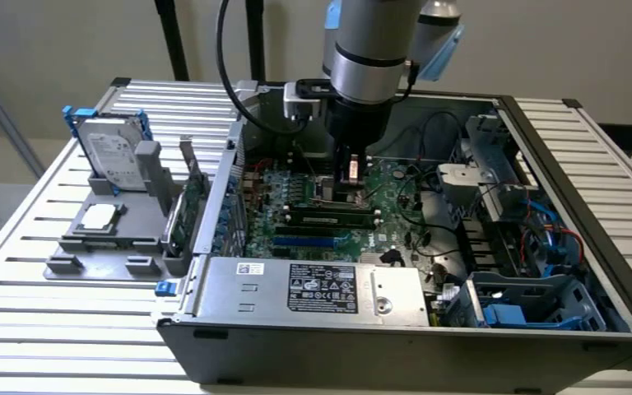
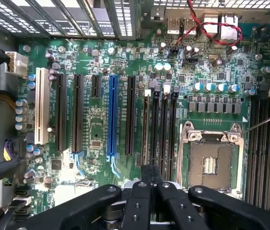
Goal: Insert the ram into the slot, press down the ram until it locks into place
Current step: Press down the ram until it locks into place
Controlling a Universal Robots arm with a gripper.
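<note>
Ram (image 1: pixel 332 217) sits in its black slot (image 1: pixel 331 224) on the motherboard (image 2: pixel 101 120). Tool (image 1: pixel 351 174) hangs just above, fingers pressed together. Pushing straight down should work best.

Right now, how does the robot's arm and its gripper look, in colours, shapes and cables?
The arm is a thick silver-grey cylinder with a pale blue cap on its joint. A black cable loops beside it, and a small white box sits at the wrist. The gripper is matte black, with jointed links held by round screws.
</note>
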